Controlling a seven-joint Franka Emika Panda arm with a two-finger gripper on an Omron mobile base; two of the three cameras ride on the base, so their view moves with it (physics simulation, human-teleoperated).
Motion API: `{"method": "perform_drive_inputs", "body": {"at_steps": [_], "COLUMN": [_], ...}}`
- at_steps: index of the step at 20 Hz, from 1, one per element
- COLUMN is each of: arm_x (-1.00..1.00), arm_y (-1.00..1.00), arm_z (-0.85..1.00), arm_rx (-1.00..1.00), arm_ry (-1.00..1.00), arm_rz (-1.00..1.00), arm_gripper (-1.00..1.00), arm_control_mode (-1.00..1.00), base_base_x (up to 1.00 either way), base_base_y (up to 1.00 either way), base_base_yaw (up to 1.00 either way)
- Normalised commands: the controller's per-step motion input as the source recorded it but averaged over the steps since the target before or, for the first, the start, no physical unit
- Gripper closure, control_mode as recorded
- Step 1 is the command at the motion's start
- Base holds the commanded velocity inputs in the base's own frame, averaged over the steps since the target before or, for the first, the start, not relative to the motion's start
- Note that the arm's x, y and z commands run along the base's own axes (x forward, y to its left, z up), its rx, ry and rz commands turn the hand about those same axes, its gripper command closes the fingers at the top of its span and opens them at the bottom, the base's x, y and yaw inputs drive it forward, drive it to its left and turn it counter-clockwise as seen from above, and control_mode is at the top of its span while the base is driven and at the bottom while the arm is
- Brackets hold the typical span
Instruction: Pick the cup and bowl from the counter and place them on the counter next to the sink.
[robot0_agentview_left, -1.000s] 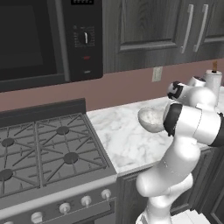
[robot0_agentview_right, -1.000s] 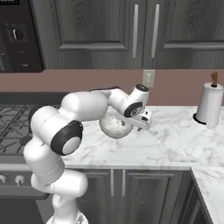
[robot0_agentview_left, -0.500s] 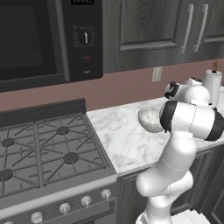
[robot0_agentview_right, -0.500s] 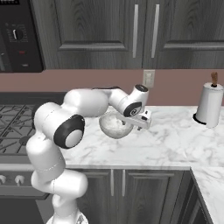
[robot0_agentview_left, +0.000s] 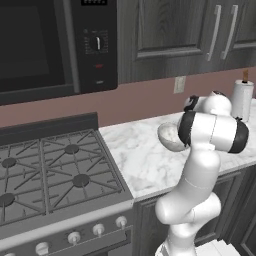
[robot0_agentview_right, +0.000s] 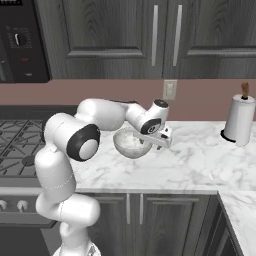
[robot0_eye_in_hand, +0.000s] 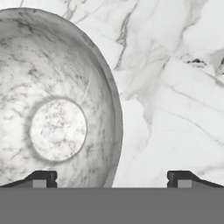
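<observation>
While your arm reached forward from the base, its white elbow and dark joints stood nearest the cameras, and the wrist bent down toward the counter (robot0_agentview_right: 200, 160). Your gripper (robot0_eye_in_hand: 112, 178) hung above the marble with its jaws spread as wide as they go, and you held nothing between them. In the hand view you had one dark fingertip (robot0_eye_in_hand: 43, 178) over the bowl (robot0_eye_in_hand: 52, 105) and the other over bare marble, so the bowl's thin rim ran between the two tips. From the right base view your gripper (robot0_agentview_right: 159, 139) sat at the bowl's right edge, low and close to its rim; whether it touched the rim you could not tell.

You had the bowl (robot0_agentview_right: 131, 143) standing upright on the white veined slab, roughly mid-depth on the counter, right of the gas stove (robot0_agentview_left: 47, 170). In the left base view your forearm covered only its right part, leaving its left side (robot0_agentview_left: 169, 136) showing. It looked translucent grey-white, speckled, with a round flat base inside.

Farther right you had a paper towel roll (robot0_agentview_right: 239, 120) upright on its stand near the back wall. Behind the bowl a wall outlet (robot0_agentview_right: 170, 90) sat on the pink backsplash. Above ran dark cabinets (robot0_agentview_right: 130, 30) with slim metal handles, and a black microwave (robot0_agentview_left: 50, 42) hung over the stove.
</observation>
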Motion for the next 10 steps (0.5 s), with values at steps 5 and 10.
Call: {"method": "perform_drive_inputs", "body": {"at_steps": [5,10], "arm_x": [0.20,0.20], "arm_y": [0.06,0.06], "arm_z": [-0.25,-0.25], "arm_rx": [0.00,0.00], "arm_ry": [0.00,0.00], "arm_rz": [0.00,0.00], "arm_gripper": [-1.00,-1.00], "arm_control_mode": [-1.00,-1.00], "base_base_x": [0.00,0.00], "base_base_y": [0.00,0.00], "base_base_yaw": [0.00,0.00]}}
